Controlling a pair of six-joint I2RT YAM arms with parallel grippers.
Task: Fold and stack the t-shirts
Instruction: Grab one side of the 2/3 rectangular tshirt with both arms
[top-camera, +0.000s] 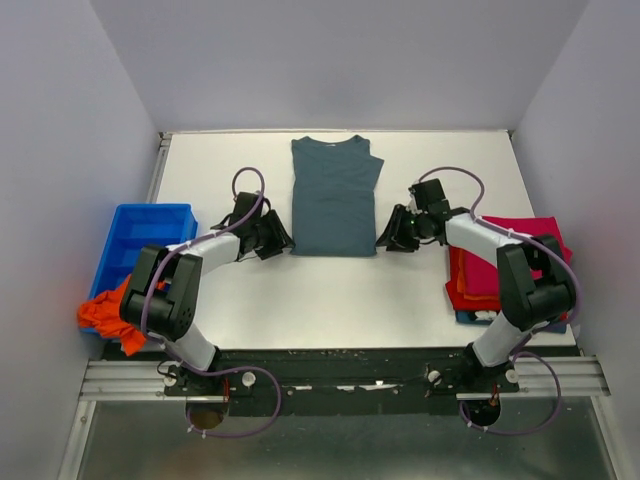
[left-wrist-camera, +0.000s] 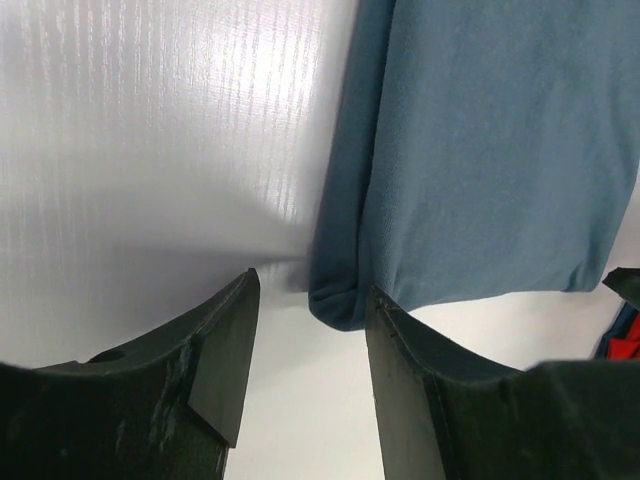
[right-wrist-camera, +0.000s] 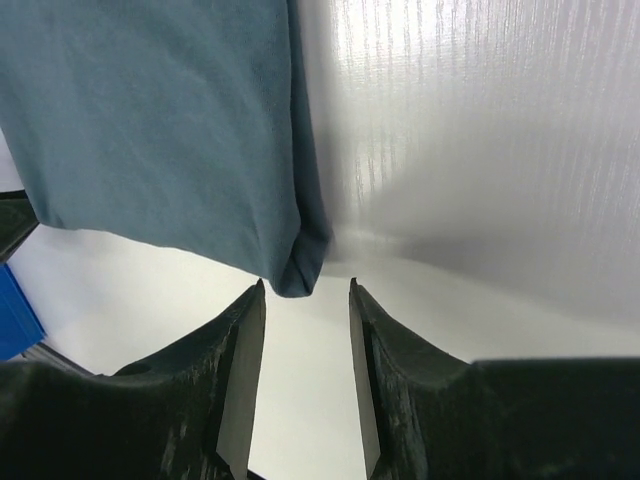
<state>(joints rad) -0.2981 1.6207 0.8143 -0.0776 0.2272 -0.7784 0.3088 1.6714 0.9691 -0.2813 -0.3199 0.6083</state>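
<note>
Slate grey-blue t-shirt (top-camera: 335, 195): flat at desk (top-camera: 330, 310) centre, sleeves tucked in, hem toward arms. Left end effector (left-wrist-camera: 310, 290): jaws spread, nothing pinched, left hem corner at mouth of gap. Right end effector (right-wrist-camera: 305, 290): jaws spread, empty, right hem corner just ahead. Mirrored placement likely sets up paired hem pinch for lengthwise fold. Folded red-magenta stack (top-camera: 505, 265) at right edge: probable destination. Orange t-shirt (top-camera: 100, 310) against blue bin (top-camera: 140, 235).
</note>
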